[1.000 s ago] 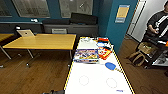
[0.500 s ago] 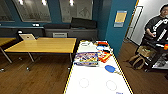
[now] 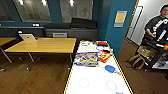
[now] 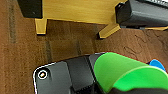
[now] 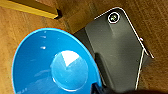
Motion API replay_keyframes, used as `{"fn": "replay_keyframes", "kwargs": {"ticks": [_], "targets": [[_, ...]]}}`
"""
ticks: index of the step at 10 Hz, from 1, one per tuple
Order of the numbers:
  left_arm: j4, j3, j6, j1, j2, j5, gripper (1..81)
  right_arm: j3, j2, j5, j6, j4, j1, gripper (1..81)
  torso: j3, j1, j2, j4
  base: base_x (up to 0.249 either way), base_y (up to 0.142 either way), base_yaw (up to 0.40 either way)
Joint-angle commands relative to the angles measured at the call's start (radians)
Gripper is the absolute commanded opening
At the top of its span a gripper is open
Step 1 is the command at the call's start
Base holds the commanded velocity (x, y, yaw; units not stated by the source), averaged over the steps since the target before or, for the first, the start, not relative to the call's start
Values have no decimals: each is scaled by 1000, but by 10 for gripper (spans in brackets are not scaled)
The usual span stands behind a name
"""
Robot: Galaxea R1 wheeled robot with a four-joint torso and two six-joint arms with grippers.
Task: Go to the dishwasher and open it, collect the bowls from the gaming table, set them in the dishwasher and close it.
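Observation:
The gaming table (image 3: 95, 77), white-topped with yellow edges, stretches away from me in the head view. A bright blue bowl (image 5: 52, 67) hangs over the wooden floor close to the right wrist camera, with my right gripper (image 5: 98, 88) shut on its rim. In the left wrist view a green bowl (image 4: 125, 72) sits just as close, my left gripper (image 4: 135, 90) shut on it, and a blue edge (image 4: 156, 65) peeks out behind it. On the table's far end lies a pale blue round thing (image 3: 100, 47). The dishwasher is out of view.
A board game box (image 3: 86, 58), red items (image 3: 103, 56) and a blue round paddle (image 3: 110, 68) lie on the gaming table. A wooden table (image 3: 45, 45) with a laptop (image 3: 28, 37) stands to the left. At the right is a person (image 3: 157, 27) beside a bag (image 3: 136, 61).
The whole head view has barely shifted; the gaming table still sits in the same place. Nothing on the table has moved.

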Motion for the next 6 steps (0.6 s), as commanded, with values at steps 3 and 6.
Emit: {"fn": "replay_keyframes", "kwargs": {"ticks": [3, 6], "targets": [[149, -88, -13, 56, 96, 13, 10, -33, 8, -71, -5, -39, 33, 10, 0, 0, 0, 0, -62, 0, 0], [202, -180, -32, 121, 155, 12, 10, -132, 75, -74, -5, -78, 7, 10, 1, -1, -1, 0, -126, 0, 0]]}}
